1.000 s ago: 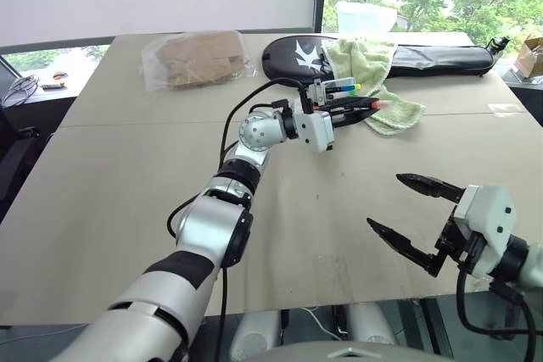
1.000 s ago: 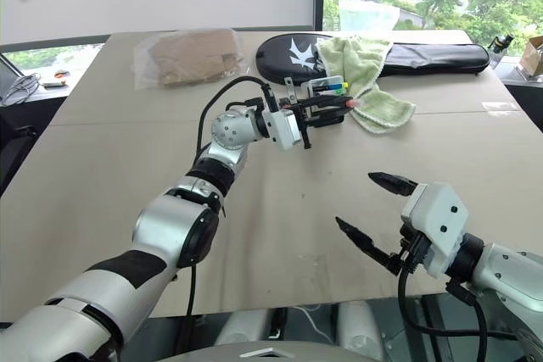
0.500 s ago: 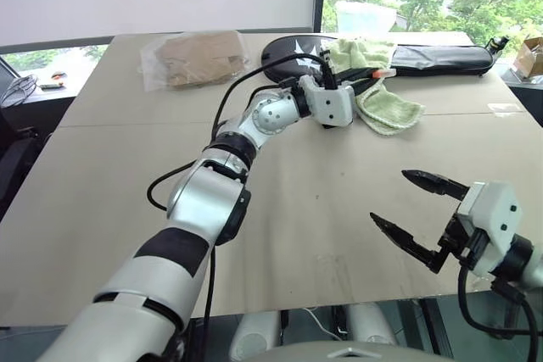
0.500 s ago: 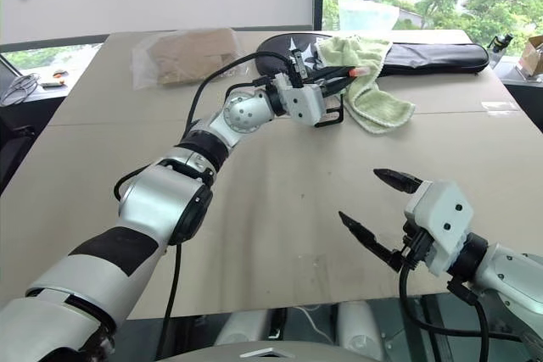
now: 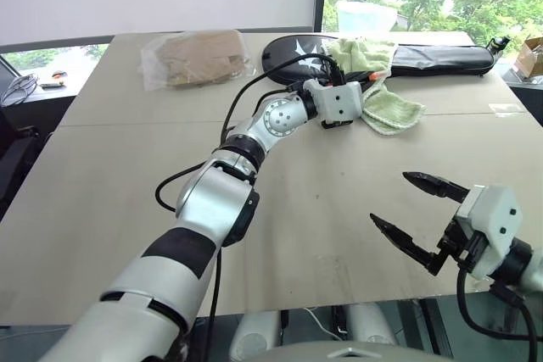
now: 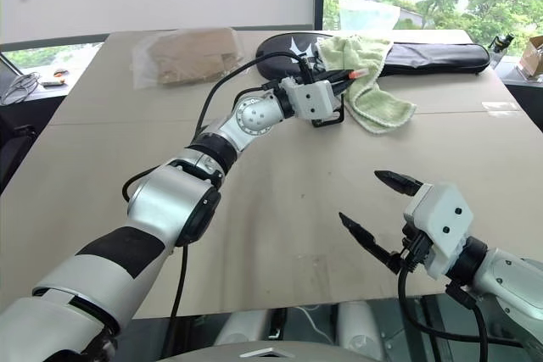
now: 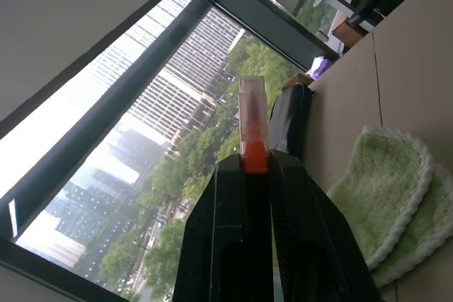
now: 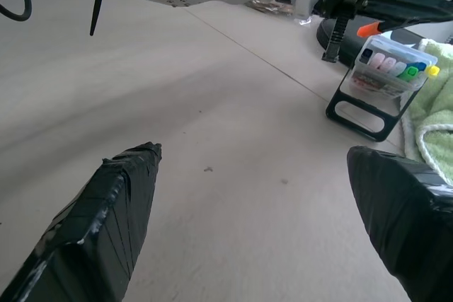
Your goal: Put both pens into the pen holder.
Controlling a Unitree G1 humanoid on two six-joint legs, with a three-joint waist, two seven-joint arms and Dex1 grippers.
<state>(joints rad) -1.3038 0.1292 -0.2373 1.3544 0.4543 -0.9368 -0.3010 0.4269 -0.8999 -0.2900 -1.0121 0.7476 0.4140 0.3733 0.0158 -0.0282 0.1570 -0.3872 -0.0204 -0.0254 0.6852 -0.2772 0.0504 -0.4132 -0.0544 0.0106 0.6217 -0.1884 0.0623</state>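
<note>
One pen (image 7: 253,122), orange-tipped, clamped in left gripper (image 7: 256,175) | pen holder (image 8: 386,79) just below its tip, blue cap already inside | right gripper (image 5: 413,209) wide open, empty, well apart | risk: shallow tilt, tip catches rim, tips stand.

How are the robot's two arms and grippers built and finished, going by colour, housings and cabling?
Both arms are silver metal with black bands and round joints. Loose black cables loop along the left arm and beside the right wrist. Each wrist carries a boxy white housing. The left gripper and right gripper each have two pointed black fingers, which look tape-wrapped.
</note>
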